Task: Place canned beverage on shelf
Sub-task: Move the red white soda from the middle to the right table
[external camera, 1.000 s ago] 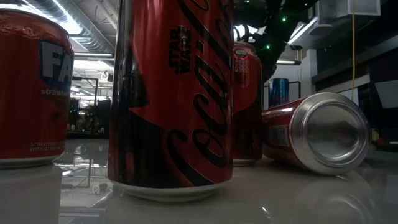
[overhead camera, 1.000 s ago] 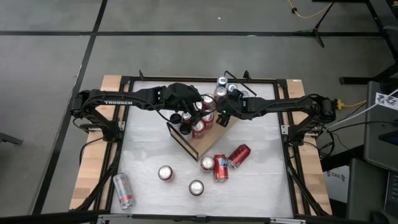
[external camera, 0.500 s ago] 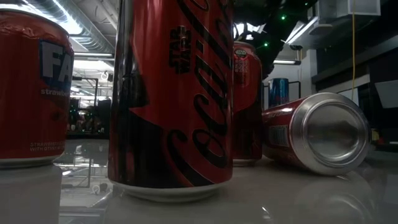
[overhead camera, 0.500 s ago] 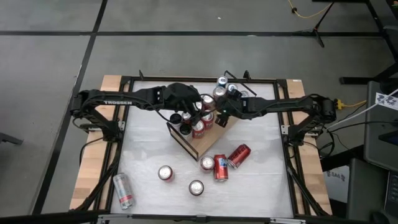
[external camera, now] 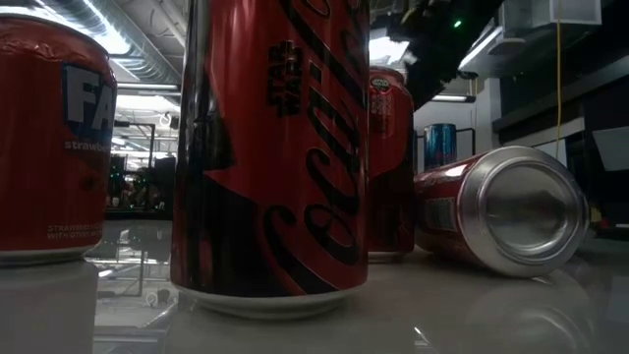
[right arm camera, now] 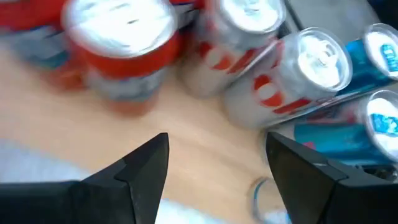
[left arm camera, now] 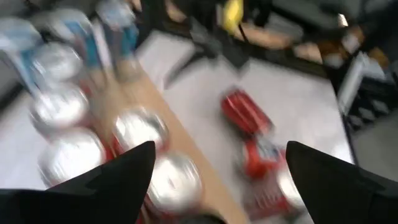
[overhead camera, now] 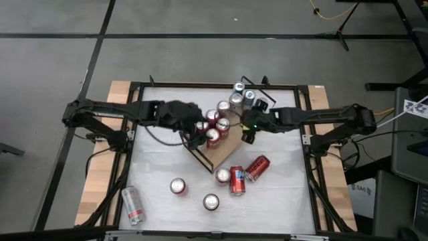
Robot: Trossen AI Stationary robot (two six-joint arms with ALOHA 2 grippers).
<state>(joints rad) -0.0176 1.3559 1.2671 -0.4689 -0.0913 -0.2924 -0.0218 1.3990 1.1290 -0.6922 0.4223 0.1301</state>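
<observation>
The shelf (overhead camera: 225,152), a light-wood board, lies aslant at the table's middle. Several red and silver cans (overhead camera: 223,124) stand upright on it in a row running toward the far edge, with blue cans (overhead camera: 249,96) at the far end. My left gripper (overhead camera: 195,137) hovers open and empty over the shelf's left side, above the cans (left arm camera: 134,127). My right gripper (overhead camera: 246,134) hovers open and empty over the shelf's right side, above bare wood (right arm camera: 155,137) beside the cans (right arm camera: 121,28).
Loose cans lie near the front. Three stand upright (overhead camera: 177,185) (overhead camera: 211,201) (overhead camera: 223,175), two red ones lie on their sides (overhead camera: 237,181) (overhead camera: 257,167), and a silver one lies at the front left (overhead camera: 132,204). They fill the low view (external camera: 270,147).
Both arms have drawn back from the middle of the shelf. My left gripper has gone toward the table's near edge, and my right gripper slightly toward the right and near edges. The cans on the shelf stay upright.
</observation>
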